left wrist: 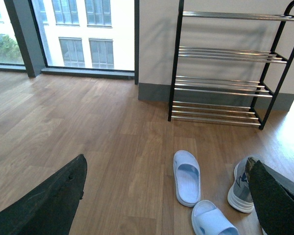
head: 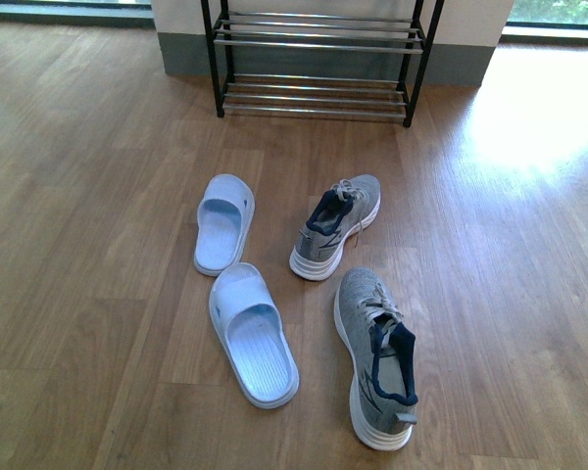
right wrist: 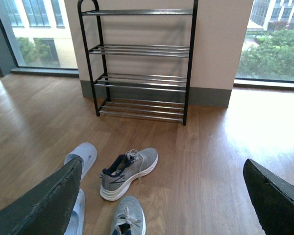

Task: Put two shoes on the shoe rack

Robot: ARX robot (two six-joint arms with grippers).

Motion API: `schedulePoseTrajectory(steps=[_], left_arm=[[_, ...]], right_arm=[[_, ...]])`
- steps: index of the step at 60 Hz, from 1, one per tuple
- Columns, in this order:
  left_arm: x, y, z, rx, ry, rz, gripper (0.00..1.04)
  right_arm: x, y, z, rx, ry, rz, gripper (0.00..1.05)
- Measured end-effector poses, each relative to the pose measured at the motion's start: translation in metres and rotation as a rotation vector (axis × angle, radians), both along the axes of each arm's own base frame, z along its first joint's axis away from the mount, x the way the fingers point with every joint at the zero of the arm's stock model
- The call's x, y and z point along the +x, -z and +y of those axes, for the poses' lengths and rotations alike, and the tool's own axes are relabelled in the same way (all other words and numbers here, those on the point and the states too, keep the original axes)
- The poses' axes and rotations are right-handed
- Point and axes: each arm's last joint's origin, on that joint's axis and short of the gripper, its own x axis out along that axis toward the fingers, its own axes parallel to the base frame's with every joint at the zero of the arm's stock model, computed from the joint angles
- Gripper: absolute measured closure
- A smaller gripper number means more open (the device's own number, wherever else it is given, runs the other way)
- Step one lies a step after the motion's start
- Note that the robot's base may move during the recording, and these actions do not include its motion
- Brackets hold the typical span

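Grey knit sneakers, both on the wooden floor point(head: 98, 196) in front of the shoe rack point(head: 318, 44), toes toward it: the far sneaker point(head: 335, 227) nearer the rack, the near sneaker point(head: 375, 357) farther out. Neither touches a gripper. The left gripper point(left wrist: 165, 161) and right gripper point(right wrist: 162, 162) hang above the floor, facing the rack, fingers spread wide and empty. Two pale blue slippers point(head: 223, 222) lie beside the sneakers. A dark side marking on the far sneaker is too small to read.
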Motion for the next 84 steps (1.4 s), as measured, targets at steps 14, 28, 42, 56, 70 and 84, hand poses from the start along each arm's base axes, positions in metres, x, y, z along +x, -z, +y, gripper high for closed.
schedulePoseTrajectory(steps=[14, 28, 42, 56, 70, 84], left_arm=[[0.0000, 0.0000, 0.0000, 0.000, 0.000, 0.000, 0.09], [0.0000, 0.0000, 0.0000, 0.000, 0.000, 0.000, 0.09], [0.0000, 0.0000, 0.0000, 0.000, 0.000, 0.000, 0.09], [0.0000, 0.0000, 0.0000, 0.000, 0.000, 0.000, 0.09], [0.0000, 0.0000, 0.0000, 0.000, 0.000, 0.000, 0.09], [0.0000, 0.0000, 0.0000, 0.000, 0.000, 0.000, 0.09]], right_arm=[[0.0000, 0.0000, 0.0000, 0.000, 0.000, 0.000, 0.09], [0.0000, 0.0000, 0.0000, 0.000, 0.000, 0.000, 0.09], [0.0000, 0.0000, 0.0000, 0.000, 0.000, 0.000, 0.09], [0.0000, 0.0000, 0.0000, 0.000, 0.000, 0.000, 0.09], [0.0000, 0.0000, 0.0000, 0.000, 0.000, 0.000, 0.09], [0.0000, 0.0000, 0.0000, 0.000, 0.000, 0.000, 0.09]])
